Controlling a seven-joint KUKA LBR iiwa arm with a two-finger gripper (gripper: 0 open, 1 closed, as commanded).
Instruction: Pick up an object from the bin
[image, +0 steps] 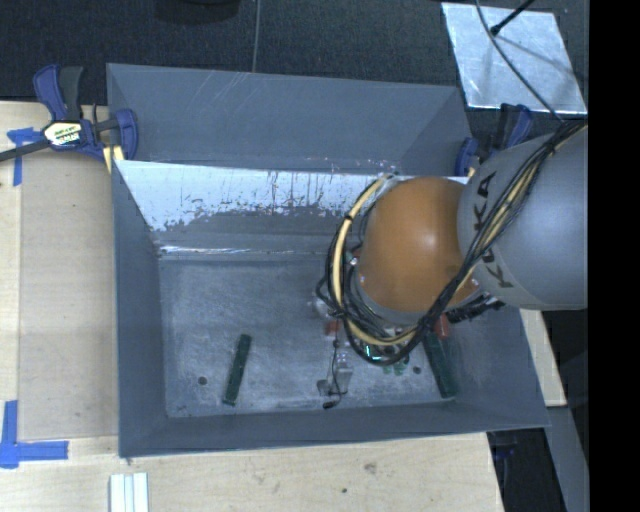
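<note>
My gripper (335, 385) hangs below the orange wrist cover, low over the bin floor near the middle of the front wall. Nothing shows in it. A dark green flat stick (236, 369) lies on the floor at the front left, well to the left of the gripper and pointing slightly up to the right. A second dark green stick (440, 372) lies at the front right, close to the right of the gripper, with its upper end hidden under the arm.
A tiny dark speck (203, 380) sits on the floor left of the first stick. The arm and its cables cover the right half of the bin floor. The sloped grey walls rise steeply on all sides.
</note>
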